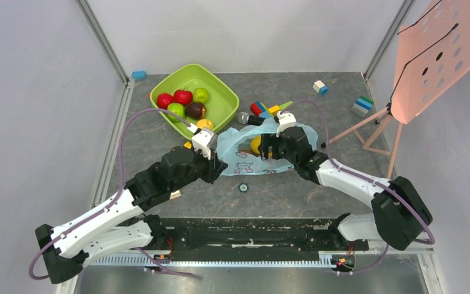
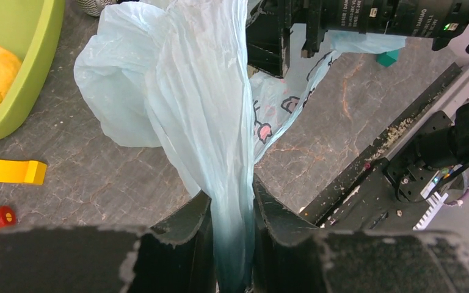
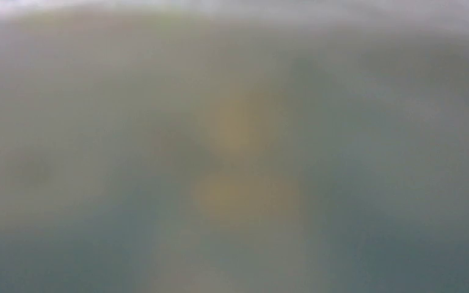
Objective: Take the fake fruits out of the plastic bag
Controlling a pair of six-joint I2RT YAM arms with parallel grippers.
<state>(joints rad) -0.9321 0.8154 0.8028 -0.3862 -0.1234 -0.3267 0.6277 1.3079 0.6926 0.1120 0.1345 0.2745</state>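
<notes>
The fingers (image 2: 190, 235) of our left gripper (image 2: 232, 244) stand a narrow gap apart, pinching a bunched fold of the plastic bag (image 2: 201, 110), which lies mid-frame in the top view. Our right gripper (image 1: 268, 146) reaches into the bag's mouth. Its own view is a blur, so we cannot tell how wide it stands. Several fake fruits (image 1: 183, 97) sit in the green bowl (image 1: 220, 89) at upper left, and one yellow fruit (image 1: 256, 145) shows inside the bag. We judge we are fetching it, so the next move calls for closing on it and lifting clear. Cartoon prints show on the bag, but no lettering is readable.
</notes>
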